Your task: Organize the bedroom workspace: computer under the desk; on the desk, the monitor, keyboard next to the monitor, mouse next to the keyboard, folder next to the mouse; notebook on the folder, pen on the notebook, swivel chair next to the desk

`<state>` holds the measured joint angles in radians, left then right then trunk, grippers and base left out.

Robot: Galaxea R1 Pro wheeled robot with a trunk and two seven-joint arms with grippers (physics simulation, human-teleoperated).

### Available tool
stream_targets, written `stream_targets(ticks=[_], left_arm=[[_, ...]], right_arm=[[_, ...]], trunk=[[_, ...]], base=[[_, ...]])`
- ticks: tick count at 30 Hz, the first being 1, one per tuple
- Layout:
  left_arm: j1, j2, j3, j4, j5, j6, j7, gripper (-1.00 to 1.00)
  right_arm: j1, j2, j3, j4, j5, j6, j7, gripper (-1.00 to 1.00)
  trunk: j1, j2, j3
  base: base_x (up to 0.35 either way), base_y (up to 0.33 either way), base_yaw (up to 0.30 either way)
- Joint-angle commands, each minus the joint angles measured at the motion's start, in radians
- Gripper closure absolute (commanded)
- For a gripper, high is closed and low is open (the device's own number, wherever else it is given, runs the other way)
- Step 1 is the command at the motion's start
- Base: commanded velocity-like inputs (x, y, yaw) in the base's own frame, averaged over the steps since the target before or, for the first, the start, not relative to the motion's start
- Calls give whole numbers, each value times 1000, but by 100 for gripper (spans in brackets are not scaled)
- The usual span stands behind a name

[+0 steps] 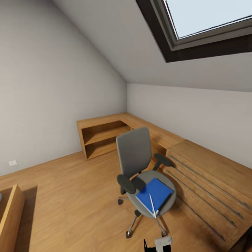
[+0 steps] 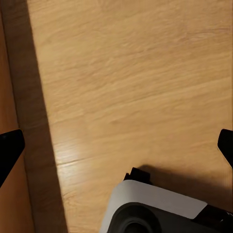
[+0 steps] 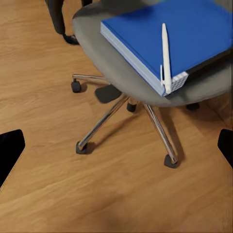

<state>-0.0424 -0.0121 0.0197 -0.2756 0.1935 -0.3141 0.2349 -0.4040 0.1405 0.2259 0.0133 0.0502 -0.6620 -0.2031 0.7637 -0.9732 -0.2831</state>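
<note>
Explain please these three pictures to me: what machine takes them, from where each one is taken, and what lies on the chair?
A wheeled robot with two arms takes them, inside a computer simulation. The big picture comes from its head camera, looking down into an attic bedroom. There a grey swivel chair stands beside a light oak dresser. On its seat lies a blue folder with a white pen on top. The other two pictures come from cameras at each wrist. The left gripper hangs open over the wooden floor. The right gripper, also open, faces the chair. Nothing is held.
</note>
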Motion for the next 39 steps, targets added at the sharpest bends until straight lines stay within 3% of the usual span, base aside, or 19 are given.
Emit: stream_targets(ticks=[1,4,6,12,14,15,16,17,19,20,21,22,23,25,26,31,36,37,39], left_arm=[[-1,1,2,-1,4,-4,0,-100],[0,15,2,-8,4,-2,0,-100],[0,37,2,-30,6,3,0,-100],[0,53,3,-180,7,20,1,-100],[-1,54,4,-247,8,82,3,-100],[-1,55,5,-332,13,216,3,-100],[-1,54,6,-367,16,273,3,-100],[-1,54,8,-440,24,394,4,-100],[-1,55,13,-511,35,504,5,-100],[-1,55,21,-614,63,620,5,-100],[-1,55,23,-651,75,646,5,-100],[-1,53,32,-814,131,713,5,-100],[-1,52,34,-894,160,735,5,-100],[-1,51,34,-962,185,756,5,-100],[-1,37,22,-1052,226,820,5,-100],[-1,-1,7,-1092,251,901,7,-100],[-2,-11,109,-1219,393,1074,11,-100],[-2,-13,132,-1263,446,1113,12,-100],[-2,-17,138,-1283,463,1127,12,-100]], right_arm=[[-1,0,-10,-14,-17,4,-17,-100],[-3,-2,-21,-73,-38,74,-23,-100],[-4,-9,-24,-172,-44,198,-39,-100],[-6,-51,-30,-430,-50,516,-82,-100],[-7,-62,-44,-503,-51,629,-87,-100],[-10,-67,-75,-547,-51,728,-90,-100],[-12,-68,-88,-556,-51,757,-91,-100],[-19,-70,-117,-570,-51,812,-90,-100],[-31,-72,-143,-578,-51,860,-88,-100],[-52,-73,-173,-585,-52,934,-86,-100],[-58,-73,-179,-586,-52,960,-86,-100],[-72,-73,-194,-592,-55,1079,-78,-100],[-76,-73,-198,-596,-55,1133,-73,-100],[-79,-72,-201,-601,-56,1177,-69,-100],[-82,-71,-204,-624,-56,1238,-63,-100],[-85,-69,-205,-646,-57,1266,-61,-100],[-85,-71,-206,-651,-58,1270,-31,-100],[-85,-69,-206,-653,-57,1267,-9,-100],[-85,-66,-204,-654,-58,1265,0,-100]], trunk=[[1,-1,-1],[1,-1,-1],[1,-1,-1],[1,-1,-1],[1,-1,-1],[1,-1,-1],[1,-1,-1],[1,-1,-1],[1,-1,-1],[1,-1,-1],[1,-1,-1],[1,-1,-1],[1,-1,-1],[1,-1,-1],[5,-8,-4],[24,-43,-20],[43,-78,-36],[47,-85,-39],[54,-99,-45]], base=[[324,0,0],[324,0,0],[324,0,0],[325,0,0],[325,0,0],[324,0,0],[318,0,0],[283,0,0],[239,0,0],[118,0,0],[95,0,0],[39,0,0],[25,0,0],[18,0,0],[5,0,0],[2,0,0],[0,0,0],[0,0,0],[0,0,0]])
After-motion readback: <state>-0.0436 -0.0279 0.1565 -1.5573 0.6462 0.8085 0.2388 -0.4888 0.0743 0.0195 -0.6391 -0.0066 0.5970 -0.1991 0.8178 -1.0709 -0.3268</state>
